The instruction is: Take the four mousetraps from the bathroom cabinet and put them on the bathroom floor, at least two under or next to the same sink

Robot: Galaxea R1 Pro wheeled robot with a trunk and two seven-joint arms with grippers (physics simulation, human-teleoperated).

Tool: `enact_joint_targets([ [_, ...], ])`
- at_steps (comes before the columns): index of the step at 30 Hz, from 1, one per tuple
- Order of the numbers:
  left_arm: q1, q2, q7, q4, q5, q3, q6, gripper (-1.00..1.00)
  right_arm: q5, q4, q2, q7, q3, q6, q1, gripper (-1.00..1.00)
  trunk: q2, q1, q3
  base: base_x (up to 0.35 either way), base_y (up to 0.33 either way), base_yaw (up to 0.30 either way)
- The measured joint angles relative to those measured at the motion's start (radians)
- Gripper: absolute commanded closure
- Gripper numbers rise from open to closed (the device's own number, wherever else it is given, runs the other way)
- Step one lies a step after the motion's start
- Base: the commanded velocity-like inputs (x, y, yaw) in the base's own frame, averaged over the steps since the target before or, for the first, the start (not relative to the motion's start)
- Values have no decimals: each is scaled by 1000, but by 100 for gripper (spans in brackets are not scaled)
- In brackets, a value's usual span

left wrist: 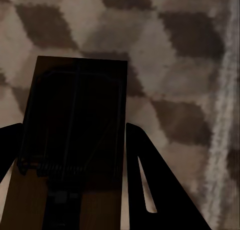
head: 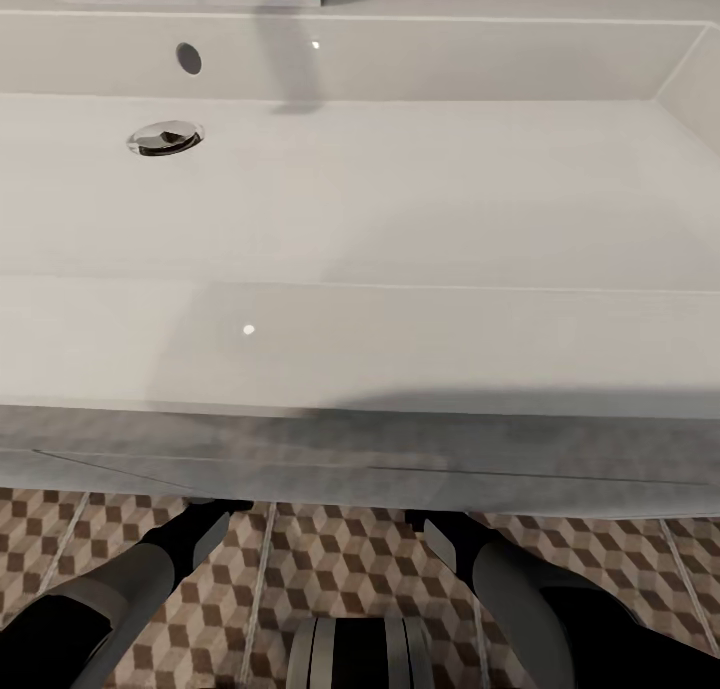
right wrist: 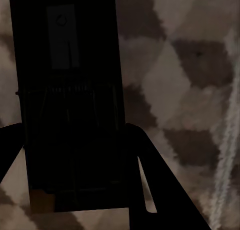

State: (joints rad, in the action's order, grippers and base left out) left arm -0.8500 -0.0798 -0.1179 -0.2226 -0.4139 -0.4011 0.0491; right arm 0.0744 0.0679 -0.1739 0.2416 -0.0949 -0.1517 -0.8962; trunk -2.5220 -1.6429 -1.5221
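Both arms reach forward and down under the sink's point(head: 400, 219) front edge, the left arm point(head: 130, 579) at 7 o'clock and the right arm point(head: 510, 589) at 5 o'clock in the head view, forearms grey with black wrists. The left tool point(left wrist: 70, 190) pinches a mousetrap point(left wrist: 75, 125), a thin flat rectangular wooden board with dark wire spring, over the cube-patterned floor point(left wrist: 175, 49). The right tool point(right wrist: 75, 185) likewise pinches a second trap point(right wrist: 70, 99), shadowed, near a pale grout line point(right wrist: 227, 135); the sink is smooth, white, rectangular, with chrome drain point(head: 165, 137) at 11 o'clock.
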Motion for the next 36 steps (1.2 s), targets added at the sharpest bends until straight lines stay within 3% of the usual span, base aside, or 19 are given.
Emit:
enact_joint_targets([
  [23, 0, 2, 2, -1, -1, 0, 0, 100, -1, 0, 0, 0, 0, 1, 0, 100, 0, 0, 0, 0, 0, 0],
  [27, 0, 2, 2, 0, -1, 0, 0, 100, 0, 1, 0, 0, 2, 1, -8, 100, -1, -2, -15, 0, 0, 0],
  [36, 0, 3, 1, -1, -1, 0, -1, 100, 0, 1, 0, 0, 2, 1, -8, 100, -1, -2, -15, 0, 0, 0],
])
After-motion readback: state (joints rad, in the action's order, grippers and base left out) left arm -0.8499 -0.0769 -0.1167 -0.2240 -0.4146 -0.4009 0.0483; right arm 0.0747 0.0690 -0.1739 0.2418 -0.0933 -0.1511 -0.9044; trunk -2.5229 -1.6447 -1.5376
